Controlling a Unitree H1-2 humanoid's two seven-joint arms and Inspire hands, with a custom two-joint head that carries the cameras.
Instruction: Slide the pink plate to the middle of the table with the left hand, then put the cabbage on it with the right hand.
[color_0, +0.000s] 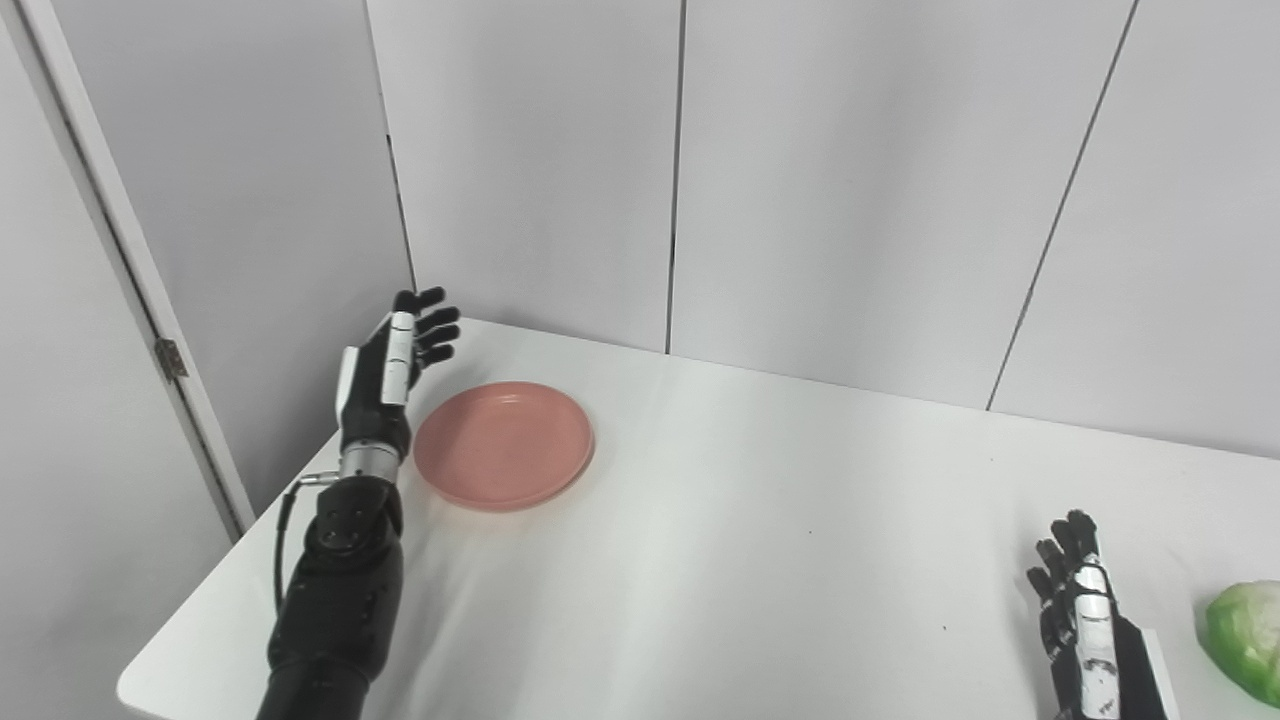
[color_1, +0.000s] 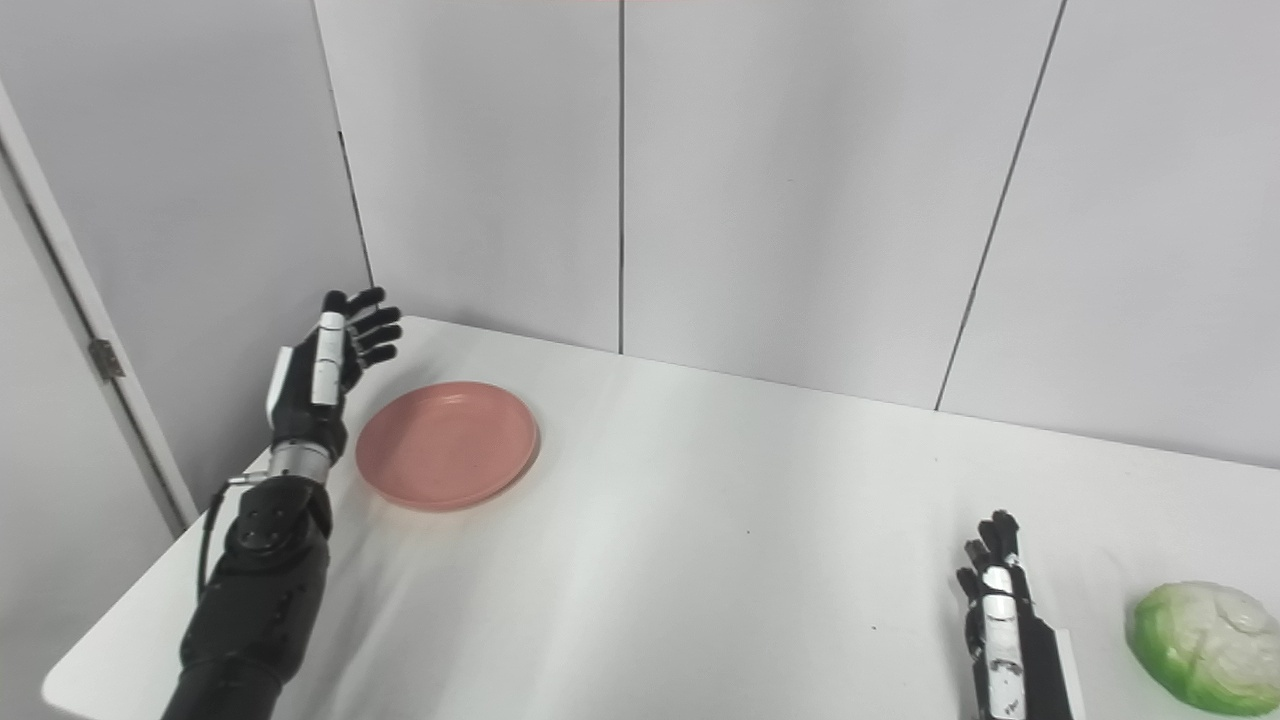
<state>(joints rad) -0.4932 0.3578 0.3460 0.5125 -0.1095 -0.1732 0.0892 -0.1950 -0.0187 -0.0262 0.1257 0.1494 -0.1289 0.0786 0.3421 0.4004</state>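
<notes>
Left eye view shows the left hand (color_0: 395, 365) raised at the far left corner of the desk (color_0: 760, 540), its fingers spread and curved a little, holding nothing. The pink plate (color_0: 503, 444) lies flat on the desk just beside this hand, on the left part of the surface and not in the middle. The hand does not touch the rim. The right hand (color_0: 1085, 625) is low at the right edge, fingers apart and pointing up, empty. The cabbage (color_0: 1245, 640) is cut by the picture's right border here, so only a part of it is seen.

Right eye view shows the whole cabbage (color_1: 1203, 647): a round, pale green head lying on the desk near the right hand (color_1: 1000, 625), but apart from it. The plate and the cabbage are well apart.

The desk is white and smooth. Behind it stand plain grey wall panels (color_1: 780, 180) with thin dark seams, and on the left is a white frame with a small metal hinge (color_0: 171, 357).
</notes>
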